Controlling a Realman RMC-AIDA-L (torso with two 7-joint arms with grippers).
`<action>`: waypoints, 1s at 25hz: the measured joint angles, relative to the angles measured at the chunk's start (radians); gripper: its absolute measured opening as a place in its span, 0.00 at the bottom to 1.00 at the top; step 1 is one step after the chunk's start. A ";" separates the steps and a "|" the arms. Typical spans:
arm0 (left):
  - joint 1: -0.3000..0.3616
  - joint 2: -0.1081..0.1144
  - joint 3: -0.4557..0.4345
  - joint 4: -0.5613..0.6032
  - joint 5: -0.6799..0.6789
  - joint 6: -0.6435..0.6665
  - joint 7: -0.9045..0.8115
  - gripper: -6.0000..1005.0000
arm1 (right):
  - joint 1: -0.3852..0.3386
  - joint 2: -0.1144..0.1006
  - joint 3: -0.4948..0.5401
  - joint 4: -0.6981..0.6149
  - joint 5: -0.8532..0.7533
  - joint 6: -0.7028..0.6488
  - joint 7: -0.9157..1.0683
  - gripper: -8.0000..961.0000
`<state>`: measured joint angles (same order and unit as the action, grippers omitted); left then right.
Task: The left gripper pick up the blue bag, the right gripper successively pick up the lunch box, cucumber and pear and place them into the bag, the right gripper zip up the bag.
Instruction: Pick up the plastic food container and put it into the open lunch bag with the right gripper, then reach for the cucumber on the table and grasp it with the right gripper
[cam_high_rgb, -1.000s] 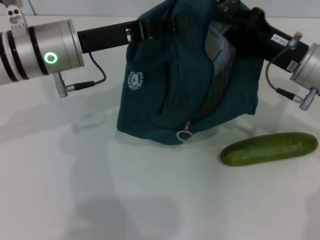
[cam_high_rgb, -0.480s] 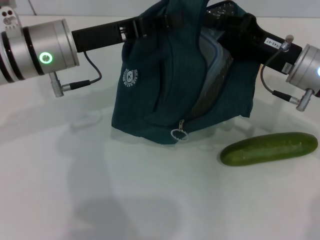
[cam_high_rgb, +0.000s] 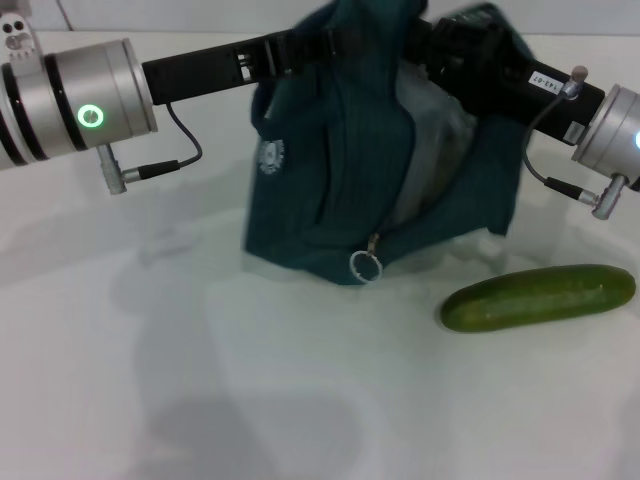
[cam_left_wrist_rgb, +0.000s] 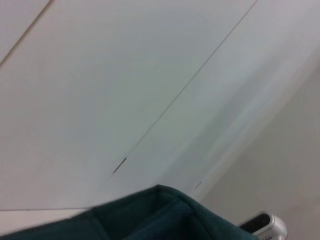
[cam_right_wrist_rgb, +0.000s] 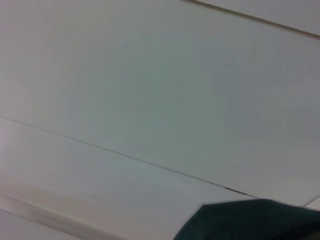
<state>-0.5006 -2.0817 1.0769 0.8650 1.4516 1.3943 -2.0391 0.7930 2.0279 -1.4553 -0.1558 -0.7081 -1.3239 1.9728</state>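
Head view: right claw (cam_high_rgb: 440, 45) inside blue bag (cam_high_rgb: 340, 190).

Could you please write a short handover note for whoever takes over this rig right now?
Left gripper: at the top of the blue bag, holding it up; fingers hidden.
Right gripper: at the bag's open mouth, fingers hidden.
Lunch box: not in view, release unconfirmed.
Cucumber: on the table, on the right-arm side of the bag.
Pear: not in view.
Left: cucumber, pear, then close the zipper; its pull ring hangs low in front.
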 joint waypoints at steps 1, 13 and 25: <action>0.000 0.000 0.000 0.000 0.000 0.000 0.000 0.05 | -0.001 0.000 0.000 0.000 0.000 0.000 0.000 0.14; 0.008 -0.001 -0.003 -0.001 0.000 -0.005 0.001 0.05 | -0.055 0.000 0.000 -0.022 0.035 -0.003 0.024 0.44; 0.016 -0.003 -0.029 -0.003 0.003 -0.023 0.012 0.05 | -0.117 0.000 0.001 -0.088 0.049 -0.102 0.017 0.44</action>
<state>-0.4849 -2.0846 1.0474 0.8619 1.4549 1.3715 -2.0276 0.6765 2.0278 -1.4547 -0.2442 -0.6595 -1.4264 1.9897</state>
